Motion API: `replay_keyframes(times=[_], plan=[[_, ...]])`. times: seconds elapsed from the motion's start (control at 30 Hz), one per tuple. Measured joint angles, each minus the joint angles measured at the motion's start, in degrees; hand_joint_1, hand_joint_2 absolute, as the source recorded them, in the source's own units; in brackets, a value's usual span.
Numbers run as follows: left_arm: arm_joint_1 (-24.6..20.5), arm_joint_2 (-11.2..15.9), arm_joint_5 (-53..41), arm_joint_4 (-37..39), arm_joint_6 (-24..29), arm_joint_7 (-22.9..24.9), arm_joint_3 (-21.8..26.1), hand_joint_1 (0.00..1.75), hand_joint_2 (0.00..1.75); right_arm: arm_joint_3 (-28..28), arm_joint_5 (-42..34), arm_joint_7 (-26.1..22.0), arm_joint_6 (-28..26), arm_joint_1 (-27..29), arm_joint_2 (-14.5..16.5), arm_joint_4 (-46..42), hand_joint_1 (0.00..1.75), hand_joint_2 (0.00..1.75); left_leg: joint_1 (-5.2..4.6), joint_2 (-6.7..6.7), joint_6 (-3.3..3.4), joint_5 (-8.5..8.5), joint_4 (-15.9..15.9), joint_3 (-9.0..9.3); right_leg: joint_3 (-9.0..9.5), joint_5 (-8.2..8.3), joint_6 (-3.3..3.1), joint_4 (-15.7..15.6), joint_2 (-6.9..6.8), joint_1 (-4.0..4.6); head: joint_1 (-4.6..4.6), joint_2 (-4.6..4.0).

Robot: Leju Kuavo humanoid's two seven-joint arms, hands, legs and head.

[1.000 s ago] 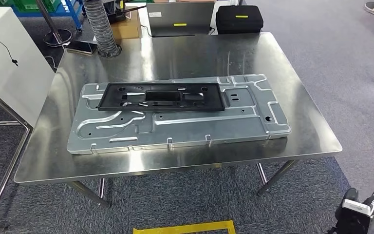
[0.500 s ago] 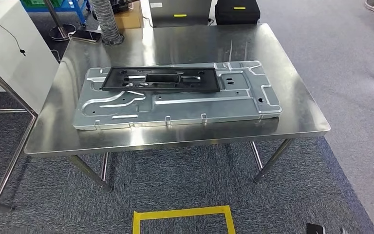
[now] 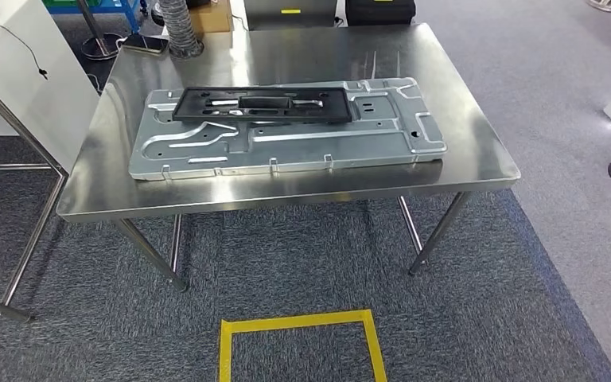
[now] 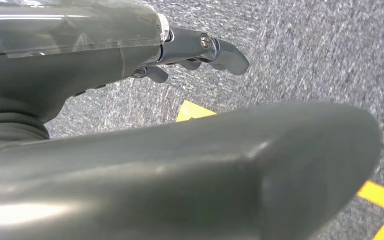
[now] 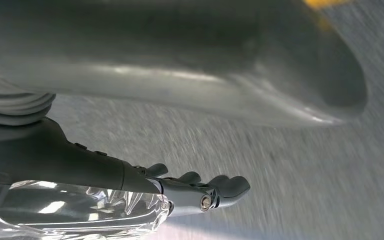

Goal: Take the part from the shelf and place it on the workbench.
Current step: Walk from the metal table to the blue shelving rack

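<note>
A long black plastic frame part (image 3: pixel 261 104) lies flat on the far half of a big stamped silver metal plate (image 3: pixel 286 143). The plate rests on the steel workbench (image 3: pixel 286 189) in the head view. My left hand (image 4: pixel 180 50) hangs over grey carpet with its fingers stretched out and nothing in it. My right hand (image 5: pixel 190 190) also hangs over the carpet, fingers extended and holding nothing. Both hands are far from the bench and the part.
A yellow tape square (image 3: pixel 298 344) marks the carpet in front of the bench. A white cabinet (image 3: pixel 16 76) and a metal frame leg (image 3: pixel 24 239) stand at the left. A ribbed hose (image 3: pixel 177 28), a phone (image 3: pixel 145 44) and a black case (image 3: pixel 379 9) sit at the bench's far edge.
The whole head picture has shifted: the camera has backed away, so the bench looks smaller and farther and more of the yellow square shows. My right arm has left the lower right corner.
</note>
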Motion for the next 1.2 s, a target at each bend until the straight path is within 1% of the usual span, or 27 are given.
replay_keyframes(times=[0.07, 0.1, 0.13, 0.17, 0.23, 0.27, 0.3, 0.33, 0.4, 0.47, 0.5, 0.53, 0.6, 0.63, 0.67, 0.73, 0.77, 0.8, 0.83, 0.87, 0.9, 0.93, 1.0, 1.03, 1.1, 1.13, 1.2], plan=[[-0.02, -0.09, -0.73, 0.00, -0.11, 0.53, -0.16, 0.00, 0.00, 1.25, 1.13, 1.62, 1.56, 0.06, 0.44, 1.11, 0.00, 0.00, 0.18, 0.05, -0.76, 0.85, -0.10, -0.26, -0.50, 0.55, -0.82, -0.62, -0.10, 0.11, 0.01, -0.01], [0.06, -0.17, -1.12, 0.00, -0.21, 0.90, -0.30, 0.00, 0.00, 1.72, 1.41, 2.00, 1.89, 0.12, 0.62, 1.52, 0.00, 0.00, 0.28, -0.07, -1.06, 0.07, 0.42, -0.59, -1.03, 1.19, -1.29, -0.65, -0.21, 0.07, 0.01, -0.01], [0.18, -0.30, -1.50, 0.00, -0.33, 1.25, -0.48, 0.00, 0.00, 2.05, 1.55, 2.19, 2.05, 0.18, 0.77, 1.81, 0.00, 0.00, 0.35, -0.20, -1.31, -1.89, 1.90, -1.14, -1.71, 1.93, -1.74, -0.74, -0.34, 0.02, 0.01, -0.01], [0.28, -0.47, -1.90, 0.00, -0.45, 1.59, -0.73, 0.00, 0.00, 2.28, 1.59, 2.31, 2.18, 0.22, 0.89, 2.03, 0.00, 0.00, 0.43, -0.33, -1.49, -4.96, 4.57, -1.92, -2.55, 2.70, -2.08, -0.76, -0.45, 0.04, 0.01, -0.01], [0.34, -0.93, -2.61, 0.00, -0.75, 1.96, -1.29, 0.00, 0.00, 2.55, 1.60, 2.47, 2.58, 0.32, 0.92, 2.31, 0.00, 0.00, 0.43, -0.38, -1.78, -10.87, 12.06, -3.37, -4.47, 4.19, -2.43, -0.66, -0.51, 0.30, 0.00, -0.01], [0.31, -1.16, -2.86, 0.00, -0.90, 1.95, -1.55, 0.00, 0.00, 2.62, 1.68, 2.59, 2.90, 0.38, 0.92, 2.45, 0.00, 0.00, 0.42, -0.38, -1.86, -11.96, 15.20, -3.51, -5.51, 4.94, -2.45, -0.54, -0.53, 0.45, 0.01, 0.00], [0.30, -1.35, -3.00, 0.00, -1.04, 1.78, -1.76, 0.00, 0.00, 2.69, 1.89, 2.75, 3.26, 0.41, 0.90, 2.56, 0.00, 0.00, 0.42, -0.38, -1.83, -11.54, 16.77, -2.90, -6.55, 5.63, -2.44, -0.38, -0.55, 0.58, 0.01, 0.00], [0.29, -1.51, -3.04, 0.00, -1.19, 1.56, -1.92, 0.00, 0.00, 2.78, 2.20, 2.92, 3.61, 0.45, 0.87, 2.65, 0.00, 0.00, 0.40, -0.39, -1.69, -10.12, 16.37, -1.33, -7.61, 6.29, -2.39, -0.15, -0.55, 0.69, 0.01, 0.00], [0.18, -1.71, -2.92, 0.00, -1.51, 0.98, -2.22, 0.00, 0.00, 3.10, 2.91, 3.00, 4.21, 0.46, 0.80, 2.79, 0.00, 0.00, 0.26, -0.41, -1.04, -8.09, 9.84, 4.69, -9.51, 7.45, -2.17, 0.48, -0.51, 0.85, -0.01, -0.01], [-0.10, -1.76, -2.57, 0.00, -1.79, 0.43, -2.40, 0.00, 0.00, 3.47, 3.46, 2.25, 4.80, 0.40, 0.77, 2.88, 0.00, 0.00, -0.10, -0.41, -0.31, -9.20, 1.27, 10.76, -10.67, 8.47, -1.71, 1.03, -0.53, 0.97, -0.01, -0.01], [-0.21, -1.76, -2.36, 0.00, -1.85, 0.14, -2.43, 0.00, 0.00, 3.62, 3.67, 1.61, 5.18, 0.30, 0.78, 2.92, 0.00, 0.00, -0.29, -0.40, 0.04, -9.97, -1.22, 12.17, -10.94, 9.02, -1.40, 1.11, -0.57, 0.93, -0.01, 0.00], [-0.25, -1.75, -2.17, 0.00, -1.89, -0.15, -2.44, 0.00, 0.00, 3.77, 3.84, 0.92, 5.55, 0.18, 0.78, 2.99, 0.00, 0.00, -0.47, -0.38, 0.36, -10.08, -2.27, 12.45, -11.09, 9.60, -1.08, 1.03, -0.60, 0.86, 0.00, 0.00], [-0.17, -1.72, -2.00, 0.00, -1.92, -0.76, -2.45, 0.00, 0.00, 4.04, 4.05, -0.34, 6.38, -0.05, 0.83, 3.18, 0.00, 0.00, -0.39, -0.19, 1.18, -8.93, -2.57, 11.58, -11.47, 9.99, -0.41, 1.02, -0.45, 0.67, 0.01, -0.01], [-0.17, -1.64, -2.03, 0.00, -1.94, -1.07, -2.46, 0.00, 0.00, 4.21, 4.14, -0.81, 6.72, -0.12, 0.94, 3.32, 0.00, 0.00, -0.30, -0.09, 1.61, -8.20, -2.72, 11.00, -11.90, 8.58, -0.11, 1.97, -0.31, 0.57, 0.01, -0.01], [-0.18, -1.52, -2.16, 0.00, -1.96, -1.37, -2.47, 0.00, 0.00, 4.35, 4.22, -1.13, 7.00, -0.19, 1.13, 3.46, 0.00, 0.00, -0.19, 0.00, 1.97, -7.40, -2.86, 10.25, -12.56, 6.06, 0.20, 4.02, -0.18, 0.44, 0.01, -0.01], [-0.14, -1.09, -2.52, -0.01, -1.99, -1.94, -2.56, 0.00, 0.00, 4.60, 4.50, -1.08, 7.46, -0.43, 1.63, 3.74, 0.00, 0.00, -0.26, 0.04, 2.30, -5.95, -2.76, 8.39, -14.13, -0.31, 0.69, 11.02, -0.07, 0.07, 0.01, -0.01], [-0.07, -0.85, -2.70, -0.02, -1.99, -2.11, -2.62, 0.00, 0.00, 4.72, 4.73, -0.72, 7.63, -0.54, 1.90, 3.87, 0.00, 0.00, -0.29, 0.05, 2.26, -5.25, -2.66, 7.43, -14.57, -2.09, 0.89, 14.49, -0.07, -0.08, 0.01, -0.01], [-0.02, -0.59, -2.82, -0.02, -1.98, -2.22, -2.69, 0.00, 0.00, 4.88, 5.10, -0.08, 7.85, -0.64, 2.18, 4.01, 0.00, 0.00, -0.29, 0.07, 2.16, -4.57, -2.50, 6.42, -14.37, -2.33, 1.04, 16.73, -0.07, -0.21, 0.01, -0.01], [0.01, -0.34, -2.89, -0.02, -1.90, -2.26, -2.74, 0.00, 0.00, 5.10, 5.56, 0.75, 8.08, -0.68, 2.47, 4.15, 0.00, 0.00, -0.28, 0.08, 2.01, -3.94, -2.25, 5.41, -13.35, -1.28, 1.13, 17.21, -0.08, -0.33, 0.01, -0.01], [0.03, -0.13, -2.87, -0.02, -1.78, -2.23, -2.76, 0.00, 0.00, 5.36, 6.10, 1.64, 8.36, -0.71, 2.71, 4.26, 0.00, 0.00, -0.25, 0.07, 1.84, -3.40, -1.94, 4.41, -11.41, 0.43, 1.17, 15.71, -0.08, -0.44, 0.01, -0.01], [0.05, 0.07, -2.84, -0.03, -1.62, -2.17, -2.76, 0.00, 0.00, 5.66, 6.64, 2.52, 8.63, -0.75, 2.92, 4.37, 0.00, 0.00, -0.22, 0.05, 1.62, -2.91, -1.57, 3.46, -8.55, 1.88, 1.14, 12.44, -0.08, -0.53, 0.01, -0.01], [0.09, 0.22, -2.79, -0.04, -1.42, -2.10, -2.75, 0.00, 0.00, 5.96, 7.06, 3.23, 8.83, -0.81, 3.07, 4.44, 0.00, 0.00, -0.28, 0.04, 1.36, -2.48, -1.13, 2.62, -5.30, 2.25, 1.02, 7.96, -0.06, -0.49, 0.01, -0.01], [0.17, 0.44, -2.77, -0.07, -1.04, -1.86, -2.75, 0.00, 0.00, 6.37, 7.52, 4.18, 8.93, -0.93, 3.22, 4.51, 0.00, 0.00, -0.37, 0.06, 0.69, -1.56, -0.55, 1.49, -0.63, 1.01, 0.50, 0.56, -0.01, -0.26, -0.01, 0.00], [0.22, 0.50, -2.78, -0.08, -0.85, -1.73, -2.75, 0.00, 0.00, 6.46, 7.58, 4.41, 8.92, -0.95, 3.23, 4.55, 0.00, 0.00, -0.38, 0.09, 0.32, -1.06, -0.48, 1.19, 0.12, 0.37, 0.15, -1.14, 0.01, -0.08, -0.01, 0.00], [0.38, 0.62, -2.87, -0.09, -0.57, -1.42, -2.75, 0.00, 0.00, 6.47, 7.46, 4.41, 8.85, -0.90, 3.25, 4.67, 0.00, 0.00, -0.27, 0.01, -0.38, -0.62, -0.37, 0.75, -0.50, 0.96, -0.74, -1.54, -0.12, -0.09, -0.01, -0.01], [0.49, 0.66, -2.93, -0.09, -0.51, -1.29, -2.75, 0.00, 0.00, 6.47, 7.38, 4.14, 8.78, -0.92, 3.25, 4.73, 0.00, 0.00, -0.20, -0.12, -0.70, -1.54, 0.33, 0.33, -0.98, 1.53, -1.26, -1.60, -0.24, -0.17, -0.01, -0.01], [0.66, 0.67, -3.04, -0.09, -0.56, -1.16, -2.75, 0.00, 0.00, 6.47, 7.23, 3.32, 8.66, -0.98, 3.22, 4.79, 0.00, 0.00, -0.01, -0.35, -1.17, -6.34, 5.02, -1.29, -2.25, 2.77, -2.09, -1.65, -0.48, -0.16, -0.01, -0.01]])
